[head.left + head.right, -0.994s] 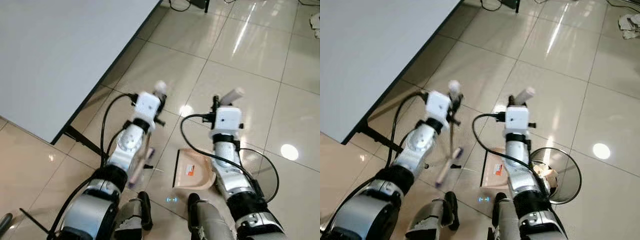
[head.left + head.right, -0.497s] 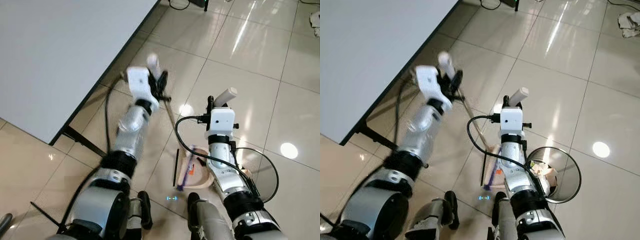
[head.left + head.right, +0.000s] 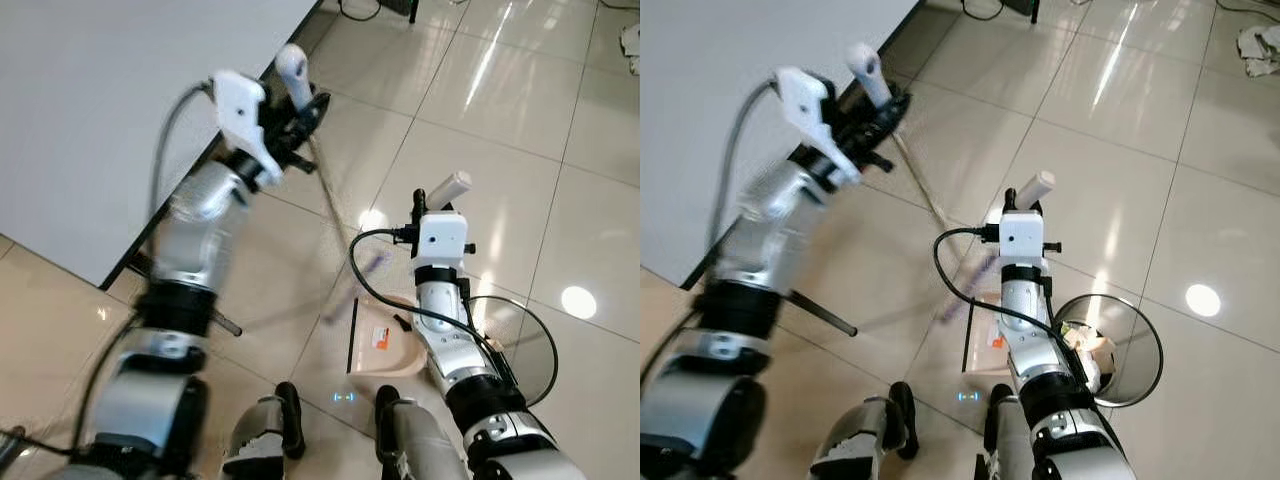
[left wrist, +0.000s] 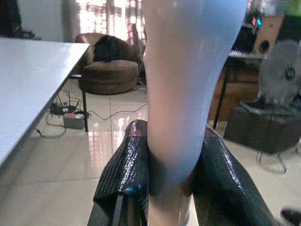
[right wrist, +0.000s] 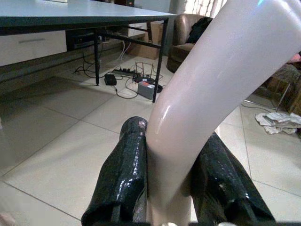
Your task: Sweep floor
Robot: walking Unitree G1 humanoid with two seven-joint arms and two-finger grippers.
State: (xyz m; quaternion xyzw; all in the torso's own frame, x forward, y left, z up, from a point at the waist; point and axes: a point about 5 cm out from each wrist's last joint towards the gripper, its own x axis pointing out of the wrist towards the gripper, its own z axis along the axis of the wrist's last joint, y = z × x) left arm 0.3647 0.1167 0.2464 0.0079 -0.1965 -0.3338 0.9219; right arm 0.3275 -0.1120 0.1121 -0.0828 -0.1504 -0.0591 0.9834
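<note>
Broom (image 3: 330, 205) handle runs diagonally from the raised left gripper (image 3: 300, 105) down toward the dustpan (image 3: 385, 340); its purple brush end (image 3: 365, 270) is motion-blurred and now hangs just above the pan's open edge, where half a second ago it lay down in the pan. The left arm has swung up and out toward the counter (image 3: 120, 100) edge, so I read this as the broom being pulled back after a stroke into the pan, with the black piece already in it. Dustpan sits flat on the tiled floor (image 3: 480, 130) between the robot's feet and the wire bin (image 3: 1110, 350), which has crumpled paper in it. In the left wrist view the fingers (image 4: 124, 174) are pressed against both sides of the pale broom grip (image 4: 183, 84), firm pinch. The right gripper (image 3: 1025, 205) is holding the dustpan's upright handle (image 5: 211, 89); its fingers (image 5: 122, 179) are clamped round the cream tube, no gap. A crumpled cloth (image 3: 1255, 45) lies well away at the far right, not part of the sweeping.
</note>
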